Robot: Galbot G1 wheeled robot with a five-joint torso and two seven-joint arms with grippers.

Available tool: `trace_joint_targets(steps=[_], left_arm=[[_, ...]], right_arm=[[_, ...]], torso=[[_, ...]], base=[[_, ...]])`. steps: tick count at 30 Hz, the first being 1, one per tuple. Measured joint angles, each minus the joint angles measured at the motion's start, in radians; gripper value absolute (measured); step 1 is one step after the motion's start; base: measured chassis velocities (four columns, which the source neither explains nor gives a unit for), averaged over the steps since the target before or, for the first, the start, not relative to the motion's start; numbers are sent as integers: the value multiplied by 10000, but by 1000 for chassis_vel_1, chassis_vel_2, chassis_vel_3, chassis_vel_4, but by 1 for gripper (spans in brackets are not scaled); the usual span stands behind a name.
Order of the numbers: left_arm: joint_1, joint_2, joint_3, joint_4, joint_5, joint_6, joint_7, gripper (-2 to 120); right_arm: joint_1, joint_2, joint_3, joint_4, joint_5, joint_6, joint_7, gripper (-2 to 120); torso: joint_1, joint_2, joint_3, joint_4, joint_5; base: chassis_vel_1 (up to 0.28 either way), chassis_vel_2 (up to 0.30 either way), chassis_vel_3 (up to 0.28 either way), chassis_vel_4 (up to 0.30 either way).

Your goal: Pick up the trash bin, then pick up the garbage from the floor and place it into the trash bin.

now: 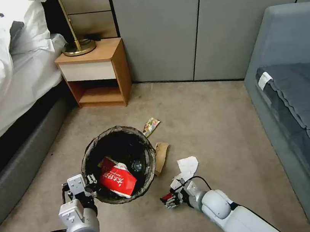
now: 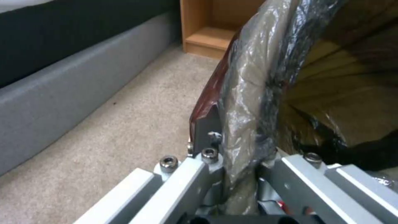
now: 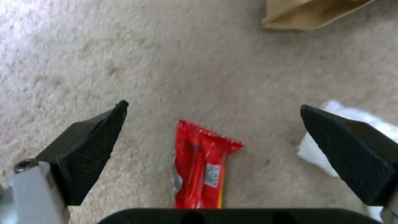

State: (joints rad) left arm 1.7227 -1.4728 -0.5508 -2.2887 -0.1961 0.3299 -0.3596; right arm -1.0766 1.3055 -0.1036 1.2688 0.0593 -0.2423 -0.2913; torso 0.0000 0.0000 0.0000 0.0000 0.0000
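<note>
The trash bin (image 1: 118,163), lined with a dark bag, is near my left side, and my left gripper (image 1: 88,182) is shut on its near rim. In the left wrist view the fingers (image 2: 207,137) clamp the bag-covered rim of the trash bin (image 2: 253,77). A red-and-white carton (image 1: 118,180) lies inside. My right gripper (image 1: 170,200) hangs open just above the carpet. A red snack wrapper (image 3: 201,168) lies between its spread fingers (image 3: 91,146). More garbage is around it: white crumpled paper (image 1: 187,167), a brown cardboard scrap (image 1: 161,155) and a colourful wrapper (image 1: 150,126).
A bed (image 1: 2,95) with a grey base runs along the left. A wooden nightstand (image 1: 95,74) with a brass lamp stands at the back. A grey sofa (image 1: 299,103) fills the right side. Open carpet lies between them.
</note>
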Motion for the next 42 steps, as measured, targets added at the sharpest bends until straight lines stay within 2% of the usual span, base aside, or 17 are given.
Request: trace_joint_targets(steps=[15,19,22,42], left_arm=[[-23,1,-48,64,-55,5,-23,0],[-3,-9,-44,61,-54,5,-31,0],[12,-13,-22,42,-48,5,-33,0],[70,18,-14,-9,-30,1,-37,0]], right_arm=[[-219,210,40,-805,-424,352,8,100],[-276,173,110,-816,-443,412,7,96],[-322,147,166,-840,-469,491,15,82],[-389,202,323,-1052,-545,772,14,38]], torso=[[-2,1,-2,3,1],[-1,1,-2,4,-1],[-2,2,-3,-4,-8],[-2,6,-3,3,-8]], base=[[0,0,0,0],[0,0,0,0],[0,0,0,0],[0,0,0,0]])
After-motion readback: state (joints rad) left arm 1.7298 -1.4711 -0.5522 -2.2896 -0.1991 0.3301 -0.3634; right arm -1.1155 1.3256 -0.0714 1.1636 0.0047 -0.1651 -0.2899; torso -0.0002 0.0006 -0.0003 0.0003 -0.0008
